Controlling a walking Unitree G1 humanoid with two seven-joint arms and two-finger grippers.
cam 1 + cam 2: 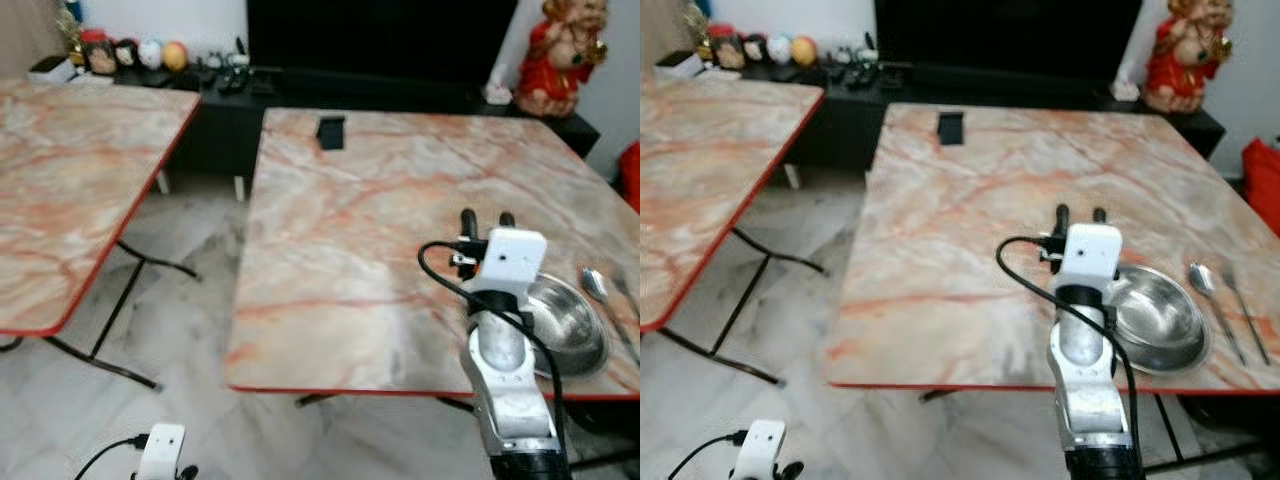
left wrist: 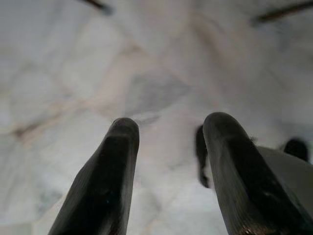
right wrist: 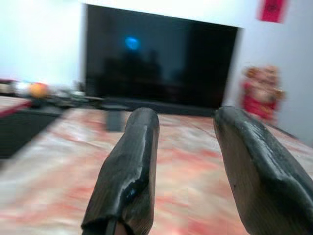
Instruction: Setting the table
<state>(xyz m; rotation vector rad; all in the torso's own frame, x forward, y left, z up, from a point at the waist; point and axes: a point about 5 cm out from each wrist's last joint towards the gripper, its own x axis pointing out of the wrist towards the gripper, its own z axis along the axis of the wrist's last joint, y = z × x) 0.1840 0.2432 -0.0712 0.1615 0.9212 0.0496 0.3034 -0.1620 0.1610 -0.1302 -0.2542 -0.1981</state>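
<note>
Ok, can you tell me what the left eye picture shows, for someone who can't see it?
The right gripper, open and empty, hovers over a marble-patterned table beside a steel bowl, a spoon and a fork.

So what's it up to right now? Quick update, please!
Right gripper open, empty, raised over the table beside the steel bowl. Spoon and fork laid right of bowl. Left gripper open, hanging low over floor. Nothing blocking.

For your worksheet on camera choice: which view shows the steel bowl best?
The right eye view: the bowl sits well inside the frame, only its left rim behind the right arm. The left eye view has it nearer the edge, more covered.
</note>
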